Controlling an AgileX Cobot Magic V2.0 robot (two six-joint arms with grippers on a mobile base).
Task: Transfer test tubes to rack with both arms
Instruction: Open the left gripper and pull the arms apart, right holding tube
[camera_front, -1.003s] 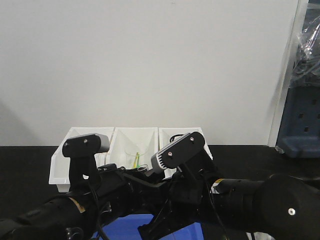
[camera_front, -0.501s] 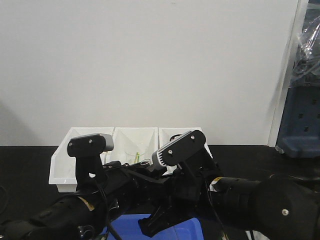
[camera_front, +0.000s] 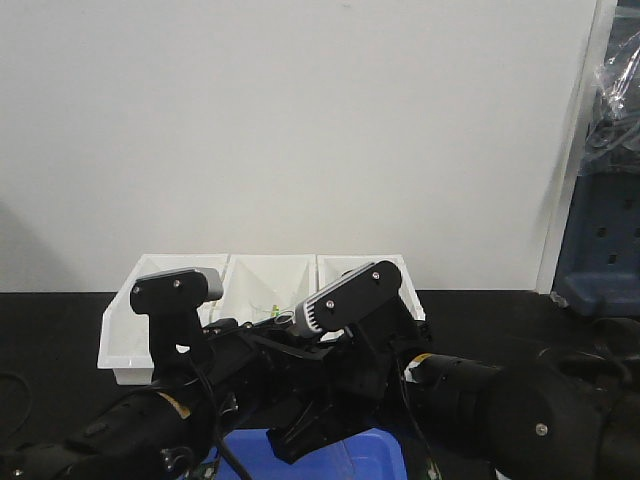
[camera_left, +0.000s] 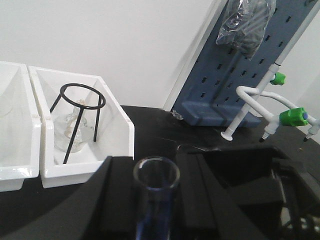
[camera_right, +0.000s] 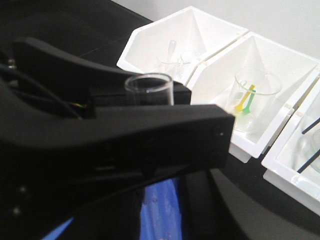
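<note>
Spanning the back of the front view: white wall (camera_front: 300, 120), with the black counter (camera_front: 50, 330) below it. Both arms crowd the foreground. The left arm (camera_front: 150, 420) and right arm (camera_front: 520, 420) each carry a grey camera module, and they overlap at centre, so the end effectors are hidden in this view.

A blue pegboard (camera_left: 235, 85) stands on the counter at the far right, with white pegs tipped green. Three white bins (camera_front: 115, 340) sit side by side against the wall. A blue tray (camera_front: 350, 455) is low at centre, just in front of the arms and partly covered by them.

Left end effector (camera_left: 156, 195): closed on a test tube (camera_left: 150, 215). The tube is upright, with a black finger (camera_left: 117, 200) tight against each side. Its round rim stands clear above the fingers, and blue shows through the glass lower down.

Right end effector (camera_right: 170, 102): closed. The right wrist view shows a test tube rim (camera_right: 148, 87) poking up between black bars, but I can't tell which arm the bars belong to.

Bin contents:
- A beaker (camera_right: 252, 100) holds a yellow and a green scoop (camera_right: 245, 102).
- A black tripod ring (camera_left: 80, 115) stands over a flask (camera_left: 72, 132).
</note>
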